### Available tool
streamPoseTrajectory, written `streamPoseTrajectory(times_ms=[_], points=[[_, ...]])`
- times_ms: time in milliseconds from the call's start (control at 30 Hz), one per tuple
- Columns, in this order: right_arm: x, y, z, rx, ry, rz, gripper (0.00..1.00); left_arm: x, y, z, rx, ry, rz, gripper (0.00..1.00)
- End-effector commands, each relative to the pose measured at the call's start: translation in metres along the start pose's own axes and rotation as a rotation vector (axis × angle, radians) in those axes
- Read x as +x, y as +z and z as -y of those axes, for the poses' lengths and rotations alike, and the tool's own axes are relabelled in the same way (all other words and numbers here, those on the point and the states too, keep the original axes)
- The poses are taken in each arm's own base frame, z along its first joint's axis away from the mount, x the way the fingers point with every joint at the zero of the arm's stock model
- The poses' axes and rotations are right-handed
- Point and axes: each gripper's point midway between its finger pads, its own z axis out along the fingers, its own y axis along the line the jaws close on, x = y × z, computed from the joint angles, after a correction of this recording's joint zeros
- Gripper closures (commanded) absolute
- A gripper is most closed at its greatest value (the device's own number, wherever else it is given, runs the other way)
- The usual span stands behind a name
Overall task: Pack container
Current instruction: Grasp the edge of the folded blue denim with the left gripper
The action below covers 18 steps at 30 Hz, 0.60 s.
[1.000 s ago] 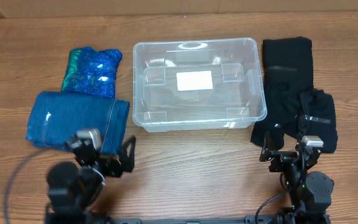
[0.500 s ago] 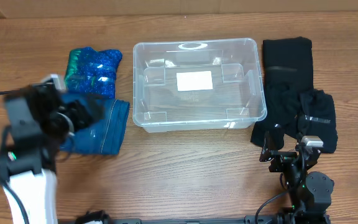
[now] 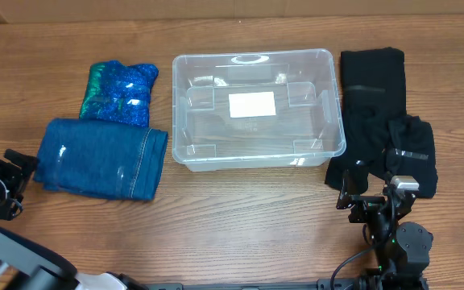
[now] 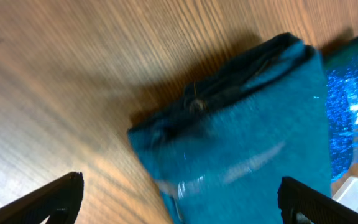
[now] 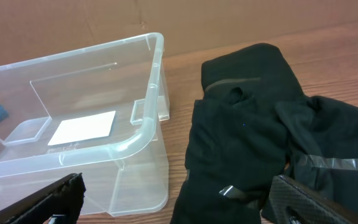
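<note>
Left fingers point(image 4: 55, 198) apart, folded blue garment point(image 4: 247, 143) ahead: soft. Right fingers point(image 5: 58, 196) apart; container point(image 5: 143, 134) ahead-left: likely light, stiff, slick; grip rim.

Bright, even light from above, white oval glare on the container point(image 3: 248, 58) rim, soft short shadows on the table point(image 3: 240, 209), left wrist view smeared by motion blur, blue cloth point(image 4: 247, 137) ahead of the left claw point(image 4: 179, 190) soft-edged, right wrist view sharp, black cloth point(image 5: 247, 124) nearly detailless.

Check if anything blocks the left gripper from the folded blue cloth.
Nothing visible does. The left gripper, jaws open, faces the folded blue cloth directly at its near end; the clear bin sits just past the cloth's far end.
</note>
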Motion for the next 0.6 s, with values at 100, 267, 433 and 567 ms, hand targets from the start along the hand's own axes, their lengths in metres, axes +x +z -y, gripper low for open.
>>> streamPoseTrajectory(times_ms=[100, 267, 433, 567], points=[[-0.001, 0.0, 0.001, 0.005, 0.004, 0.008, 0.0, 0.004, 0.057, 0.027, 0.188, 0.169, -0.099, 0.0], [-0.001, 0.0, 0.001, 0.005, 0.004, 0.008, 0.0, 0.021, 0.092, 0.049, 0.218, 0.278, -0.159, 0.0], [-0.001, 0.0, 0.001, 0.005, 0.004, 0.008, 0.0, 0.048, 0.12, 0.04, 0.067, 0.281, -0.253, 0.39], [-0.001, 0.0, 0.001, 0.005, 0.004, 0.008, 0.0, 0.053, 0.107, 0.044, 0.101, 0.194, -0.285, 0.86]])
